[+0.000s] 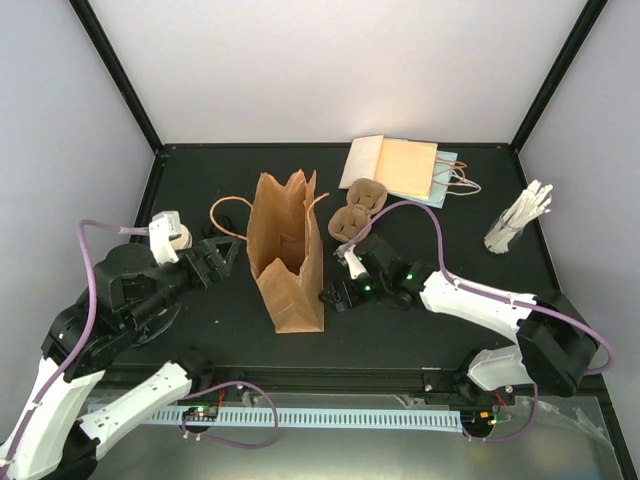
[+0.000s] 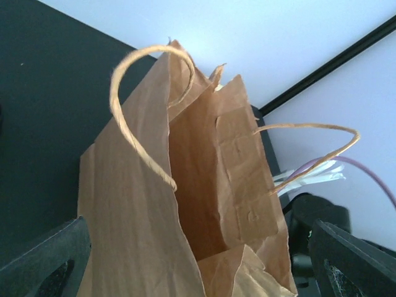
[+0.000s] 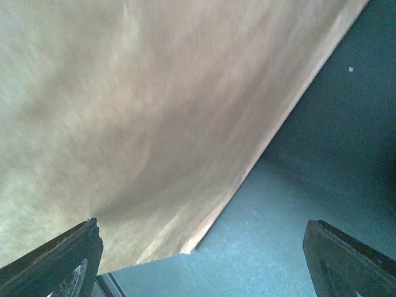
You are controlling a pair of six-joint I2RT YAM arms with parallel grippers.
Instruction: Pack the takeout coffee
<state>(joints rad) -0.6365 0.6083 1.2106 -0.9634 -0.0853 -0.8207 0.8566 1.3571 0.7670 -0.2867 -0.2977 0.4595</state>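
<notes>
A brown paper bag [image 1: 285, 260] stands upright mid-table with its mouth open [image 2: 204, 185]. My left gripper [image 1: 226, 256] hovers just left of the bag near its top, jaws wide open [image 2: 204, 266], with nothing held. My right gripper [image 1: 330, 294] is low at the bag's right side, close to its bottom corner. It is open too [image 3: 207, 266] and faces the bag's wall [image 3: 154, 111]. No takeout coffee shows plainly. A cream round shape [image 1: 181, 238] peeks out behind my left wrist; I cannot tell what it is.
A brown pulp cup carrier [image 1: 358, 208] lies behind the right gripper. Flat paper bags [image 1: 400, 168] are stacked at the back. A bundle of white sticks [image 1: 520, 220] stands at the far right. The bag's cord handle [image 1: 225, 212] loops out to the left.
</notes>
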